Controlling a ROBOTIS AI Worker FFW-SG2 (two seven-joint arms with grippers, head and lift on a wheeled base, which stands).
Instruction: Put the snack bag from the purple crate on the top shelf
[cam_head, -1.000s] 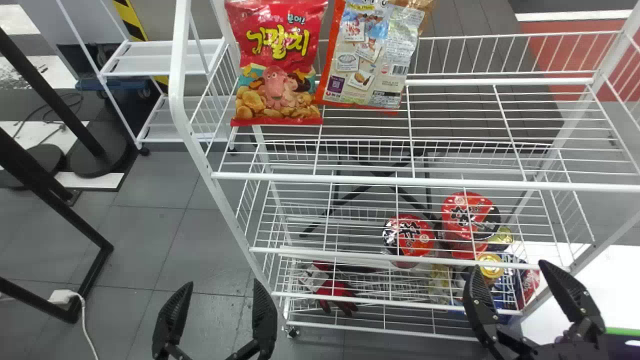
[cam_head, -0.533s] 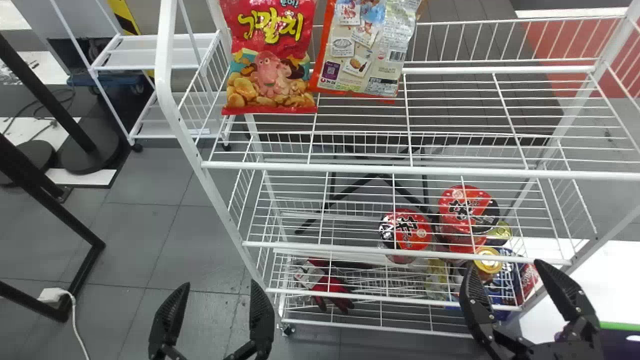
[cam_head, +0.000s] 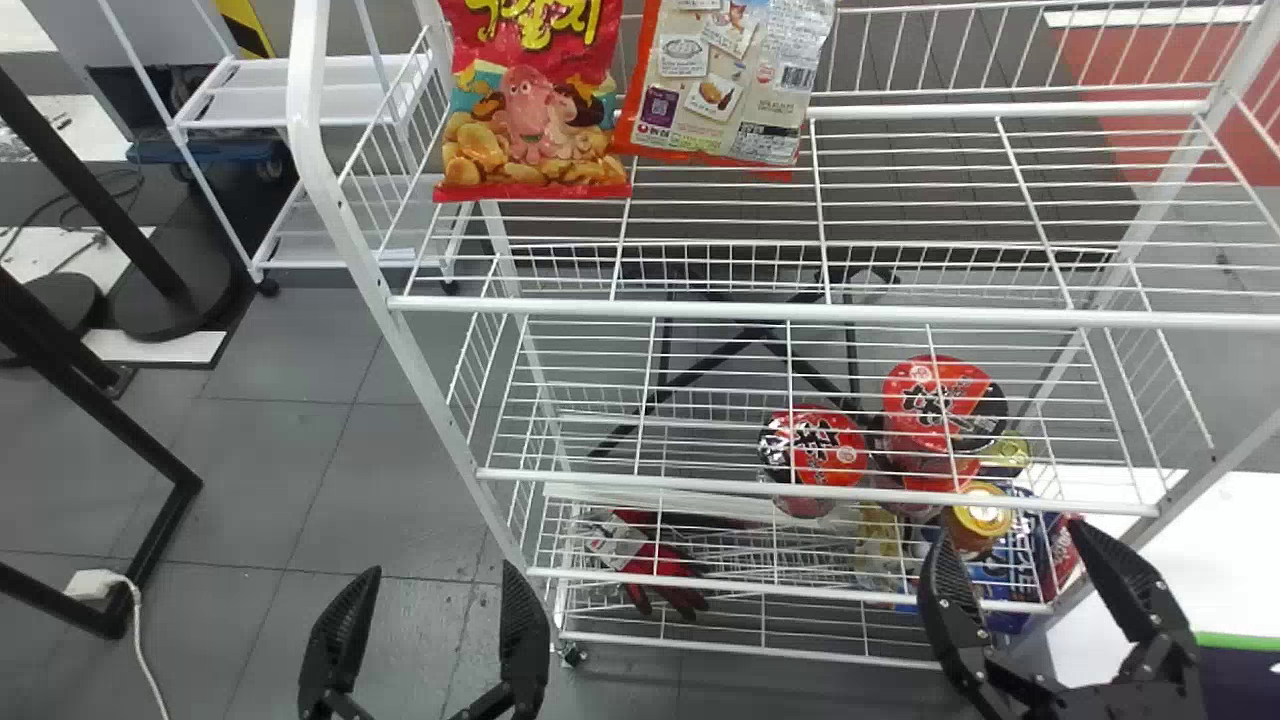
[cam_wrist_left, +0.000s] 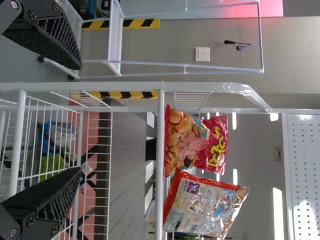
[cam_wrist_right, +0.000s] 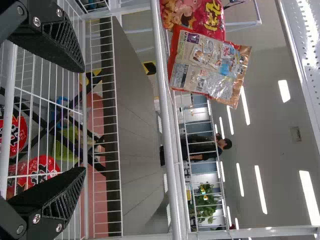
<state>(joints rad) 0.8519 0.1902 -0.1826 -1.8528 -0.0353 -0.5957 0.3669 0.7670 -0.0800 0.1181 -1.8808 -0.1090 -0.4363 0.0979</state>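
In the head view my left gripper (cam_head: 437, 568) stands open at the bottom, left of centre, before the white wire rack; my right gripper (cam_head: 1008, 530) is open before its lower right part. Both hold nothing, and both appear open in their wrist views: left gripper (cam_wrist_left: 80, 119), right gripper (cam_wrist_right: 83, 120). Two snack bags stand upright side by side at the left of the top shelf (cam_head: 800, 315): a red bag (cam_head: 535, 115) and an orange-edged bag (cam_head: 725, 85). At the bottom right corner, partly cut off, a purple thing with a green edge (cam_head: 1245, 680) may be the crate.
Red-lidded cups (cam_head: 815, 448), cans (cam_head: 980, 515) and red gloves (cam_head: 660, 575) lie on lower rack levels. A white surface (cam_head: 1220, 560) adjoins the rack's right side. Black stands (cam_head: 150, 235) and a small white rack (cam_head: 290, 95) are at the left.
In the head view the rack and its snack bags have shifted upward, and the rack's left post slightly left. Both grippers keep nearly the same place in that view, still open.
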